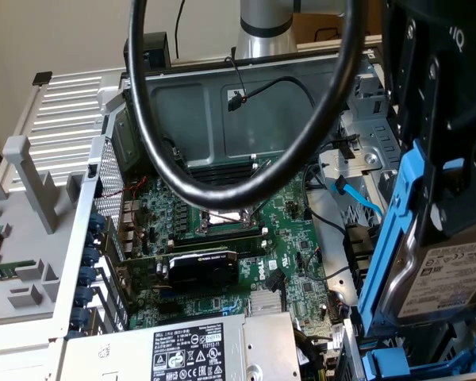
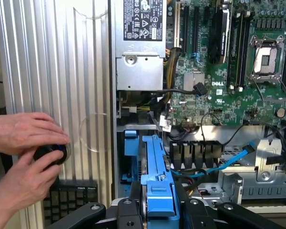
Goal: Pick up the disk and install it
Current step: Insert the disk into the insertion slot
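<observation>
Robot installs drive: the black two-finger gripper (image 2: 159,211), poised wrist-down over an open grey steel computer case (image 1: 206,103), is clamped on the disk (image 1: 448,279), a flat silver-metal hard drive with a white printed label in a bright blue plastic carrier. The disk is held steeply tilted above the case's drive-bay corner. Beneath it lie a green motherboard (image 1: 222,230) and a grey labelled power supply box (image 1: 190,349). Beside the case, a person's hands (image 2: 26,133) grip a small round black object (image 2: 50,153) against a ribbed silver panel (image 2: 52,71).
</observation>
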Tool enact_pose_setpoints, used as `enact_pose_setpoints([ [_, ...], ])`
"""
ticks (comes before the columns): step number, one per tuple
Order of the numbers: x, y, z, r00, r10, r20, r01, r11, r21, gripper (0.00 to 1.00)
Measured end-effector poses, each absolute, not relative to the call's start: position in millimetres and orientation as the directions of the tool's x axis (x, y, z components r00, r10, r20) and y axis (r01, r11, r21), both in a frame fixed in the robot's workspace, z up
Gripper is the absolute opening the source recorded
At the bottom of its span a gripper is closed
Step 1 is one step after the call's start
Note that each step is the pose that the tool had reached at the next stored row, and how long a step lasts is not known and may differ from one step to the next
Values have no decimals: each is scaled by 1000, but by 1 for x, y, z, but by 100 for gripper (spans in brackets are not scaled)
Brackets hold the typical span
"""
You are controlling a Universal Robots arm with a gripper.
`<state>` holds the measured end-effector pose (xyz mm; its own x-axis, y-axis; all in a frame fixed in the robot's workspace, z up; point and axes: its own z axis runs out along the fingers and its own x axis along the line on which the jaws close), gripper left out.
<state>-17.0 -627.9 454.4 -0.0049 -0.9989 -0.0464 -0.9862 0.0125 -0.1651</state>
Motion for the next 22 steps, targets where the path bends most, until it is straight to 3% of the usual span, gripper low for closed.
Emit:
enact_pose_setpoints([
  [22, -18, -628, 451, -16, -999, -46, -986, 24, -165, 37],
])
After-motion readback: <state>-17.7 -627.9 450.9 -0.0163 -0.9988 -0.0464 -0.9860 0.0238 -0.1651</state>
